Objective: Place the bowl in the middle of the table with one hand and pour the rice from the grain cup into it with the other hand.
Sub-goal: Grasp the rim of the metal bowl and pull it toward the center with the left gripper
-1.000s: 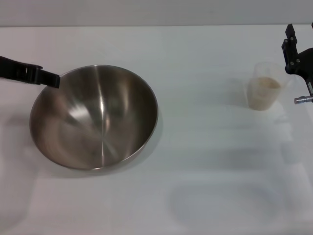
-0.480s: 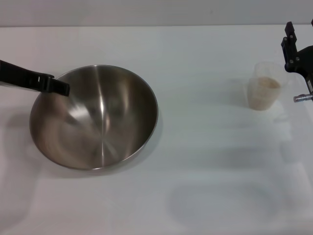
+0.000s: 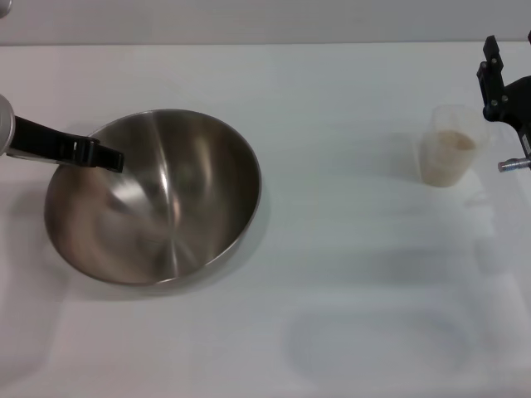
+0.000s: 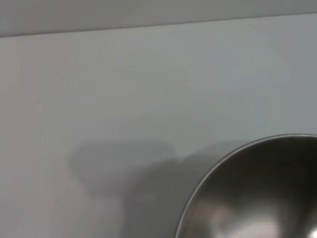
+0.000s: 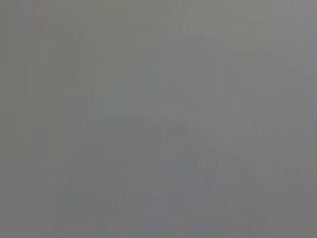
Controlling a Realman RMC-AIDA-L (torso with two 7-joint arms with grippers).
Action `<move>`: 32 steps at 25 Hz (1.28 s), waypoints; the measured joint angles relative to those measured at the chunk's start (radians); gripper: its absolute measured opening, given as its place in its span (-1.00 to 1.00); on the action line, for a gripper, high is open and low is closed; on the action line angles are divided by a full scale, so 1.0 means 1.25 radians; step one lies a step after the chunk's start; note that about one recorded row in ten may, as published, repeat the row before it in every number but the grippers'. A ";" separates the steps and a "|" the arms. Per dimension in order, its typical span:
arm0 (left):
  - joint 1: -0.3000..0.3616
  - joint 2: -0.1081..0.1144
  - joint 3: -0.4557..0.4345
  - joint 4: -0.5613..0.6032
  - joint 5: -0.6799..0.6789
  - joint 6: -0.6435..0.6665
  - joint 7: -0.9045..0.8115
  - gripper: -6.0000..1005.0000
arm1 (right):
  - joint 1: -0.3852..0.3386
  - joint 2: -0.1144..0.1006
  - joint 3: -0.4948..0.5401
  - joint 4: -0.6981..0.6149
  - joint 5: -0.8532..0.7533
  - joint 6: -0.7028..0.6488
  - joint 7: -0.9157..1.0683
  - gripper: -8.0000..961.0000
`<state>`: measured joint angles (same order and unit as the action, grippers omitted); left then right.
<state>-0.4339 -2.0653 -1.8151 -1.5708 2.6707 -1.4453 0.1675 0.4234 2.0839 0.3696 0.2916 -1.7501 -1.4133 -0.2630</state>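
The steel bowl (image 3: pixel 158 199) sits on the left part of the white table (image 3: pixel 332 249). My left gripper (image 3: pixel 108 156) comes in from the left, and its black tip reaches over the bowl's left rim into the bowl. In the left wrist view only part of the bowl (image 4: pixel 257 198) shows, on the table (image 4: pixel 124 89). The clear grain cup (image 3: pixel 452 145) stands upright at the right with beige rice (image 3: pixel 455 143) inside. My right gripper (image 3: pixel 500 87) hangs just right of the cup, at the edge of the head view. The right wrist view shows only plain grey.
The table's far edge (image 3: pixel 265 43) runs across the top of the head view. A wide stretch of bare white tabletop lies between the bowl and the cup.
My left gripper has moved down, its tip still over the bowl's left rim. The bowl has shifted slightly left. The right gripper and the cup have barely moved.
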 joint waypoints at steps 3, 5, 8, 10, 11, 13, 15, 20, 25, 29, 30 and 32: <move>-0.001 0.000 0.000 0.015 0.000 0.011 0.006 0.47 | 0.001 0.000 0.000 -0.001 0.000 0.000 0.000 0.05; -0.002 0.000 0.000 0.019 0.001 0.014 0.006 0.47 | 0.001 0.000 0.000 -0.001 0.000 0.000 0.000 0.05; -0.001 0.000 0.001 0.008 0.001 0.011 0.006 0.47 | 0.000 -0.001 0.000 -0.002 0.000 0.001 -0.001 0.05; 0.001 0.000 0.003 -0.012 0.001 0.007 0.005 0.47 | 0.000 -0.001 0.000 -0.002 0.000 0.001 -0.001 0.05; 0.003 0.000 0.005 -0.021 0.001 0.006 0.004 0.47 | 0.000 -0.001 0.000 -0.002 0.000 0.001 -0.001 0.05; 0.005 0.000 0.011 -0.045 0.001 0.003 -0.001 0.47 | 0.000 -0.001 0.000 -0.003 0.000 0.001 -0.001 0.05; 0.005 -0.001 0.013 -0.059 0.000 0.000 -0.003 0.47 | 0.000 -0.001 0.000 -0.004 0.000 0.001 -0.001 0.05; -0.001 0.000 0.013 -0.067 0.006 -0.004 -0.003 0.47 | 0.000 -0.001 0.000 -0.005 0.000 -0.001 -0.001 0.05; -0.002 0.002 0.005 -0.067 0.030 0.002 -0.001 0.47 | 0.000 -0.001 0.000 -0.006 0.000 -0.004 -0.001 0.05; -0.002 0.002 0.005 -0.062 0.068 0.009 -0.002 0.47 | 0.000 -0.001 0.000 -0.006 0.000 -0.004 -0.001 0.05; -0.002 0.002 0.005 -0.060 0.070 0.009 -0.002 0.47 | 0.001 -0.001 0.000 -0.006 0.000 -0.004 -0.001 0.05; -0.003 0.002 0.006 -0.056 0.071 0.009 -0.002 0.47 | 0.001 -0.001 0.000 -0.006 0.000 -0.004 -0.001 0.05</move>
<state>-0.4376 -2.0630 -1.8077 -1.6404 2.7593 -1.4342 0.1655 0.4244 2.0831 0.3697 0.2837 -1.7503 -1.4182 -0.2639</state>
